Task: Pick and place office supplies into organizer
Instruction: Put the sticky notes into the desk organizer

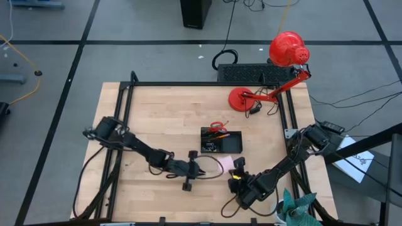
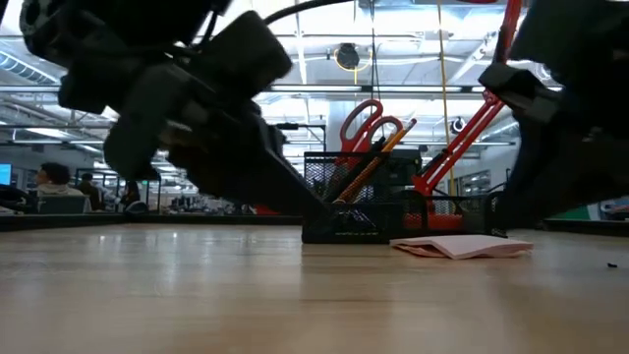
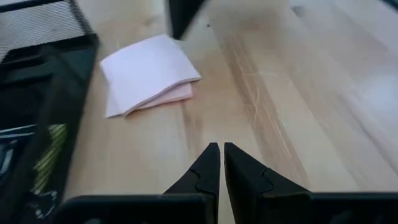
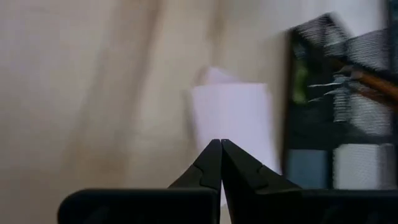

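Resting flat on the wooden table (image 1: 163, 119), the pink sticky-note pad (image 1: 224, 164) lay just in front of the black mesh organizer (image 1: 221, 140), on its near side, touching neither gripper. In the high view the organizer sat a little right of the table's middle, with the red-handled scissors (image 1: 217, 127) and an orange pencil (image 1: 220, 134) already standing in its far-left compartment; the low view showed the scissors' (image 2: 366, 123) handles and the pencil (image 2: 378, 152) leaning upward out of the mesh. The left gripper (image 1: 202, 171) hung low over the table just left of the pad, its jaws pressed together with nothing between them; its wrist camera showed the two dark fingers (image 3: 208, 168) meeting at their tips, the pad (image 3: 148, 74) lying beyond them and the organizer's wall (image 3: 43, 93) off to one side. The right gripper (image 1: 239, 167) sat just right of the pad, on its near side, jaws likewise together and empty, and its wrist view looked over the pad (image 4: 233, 121) toward the organizer (image 4: 336, 99). A red desk lamp (image 1: 276, 69) stood at the far right of the table, and a potted plant with teal-green leaves stood at the near right corner.
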You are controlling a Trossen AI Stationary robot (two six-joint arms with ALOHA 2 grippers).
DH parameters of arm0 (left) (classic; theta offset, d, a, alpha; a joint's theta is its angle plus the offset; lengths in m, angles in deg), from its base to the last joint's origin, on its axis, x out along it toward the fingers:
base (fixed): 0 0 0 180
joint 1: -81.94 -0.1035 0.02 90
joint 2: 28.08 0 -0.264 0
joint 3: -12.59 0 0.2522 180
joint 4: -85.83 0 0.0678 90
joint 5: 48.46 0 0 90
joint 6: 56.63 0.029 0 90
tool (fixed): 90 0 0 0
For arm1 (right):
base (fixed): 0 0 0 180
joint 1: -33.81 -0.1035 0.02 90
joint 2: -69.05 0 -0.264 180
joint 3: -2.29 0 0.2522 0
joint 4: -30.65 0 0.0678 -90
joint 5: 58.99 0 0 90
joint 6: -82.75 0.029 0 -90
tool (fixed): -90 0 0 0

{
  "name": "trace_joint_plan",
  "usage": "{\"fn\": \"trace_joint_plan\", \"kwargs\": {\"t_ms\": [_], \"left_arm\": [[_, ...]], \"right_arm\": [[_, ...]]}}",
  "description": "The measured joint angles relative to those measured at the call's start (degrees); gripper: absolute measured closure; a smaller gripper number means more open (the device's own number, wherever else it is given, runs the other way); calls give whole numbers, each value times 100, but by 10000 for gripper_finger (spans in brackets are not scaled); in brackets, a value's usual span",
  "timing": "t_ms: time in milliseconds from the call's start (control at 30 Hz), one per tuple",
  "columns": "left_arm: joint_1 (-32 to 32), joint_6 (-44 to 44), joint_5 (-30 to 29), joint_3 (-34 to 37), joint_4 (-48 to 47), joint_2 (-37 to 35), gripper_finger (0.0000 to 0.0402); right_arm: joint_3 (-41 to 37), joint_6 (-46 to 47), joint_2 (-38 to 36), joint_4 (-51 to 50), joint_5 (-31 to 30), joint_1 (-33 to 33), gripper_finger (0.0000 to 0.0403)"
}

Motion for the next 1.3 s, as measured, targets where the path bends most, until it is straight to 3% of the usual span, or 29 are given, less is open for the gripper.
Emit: {"fn": "trace_joint_plan", "kwargs": {"t_ms": [100, 200, 367, 500, 833, 1100, 1300], "left_arm": [[0, 136, 162, -284, -31, 217, 371], [-6, 191, 229, -419, -112, 228, 371], [-11, 179, 236, -449, -53, 226, 371], [-11, 87, 225, -456, -69, 224, 371], [-95, -351, -533, -453, -282, 221, 371], [-111, -809, 218, -453, -495, 221, 371], [45, -811, 266, -453, -500, 221, 371]], "right_arm": [[-1, 25, -2, 67, -400, 12, 403], [-1, 215, -7, 19, -421, 165, 403], [-193, 402, 13, 118, -19, 585, 403], [-591, 244, -15, 860, 394, 802, 403], [-998, -1, -13, 2368, 1415, 750, 403], [-1002, -89, -36, 2670, 1285, 566, 403], [-1024, -317, -387, 2522, 1240, 416, 401]]}}
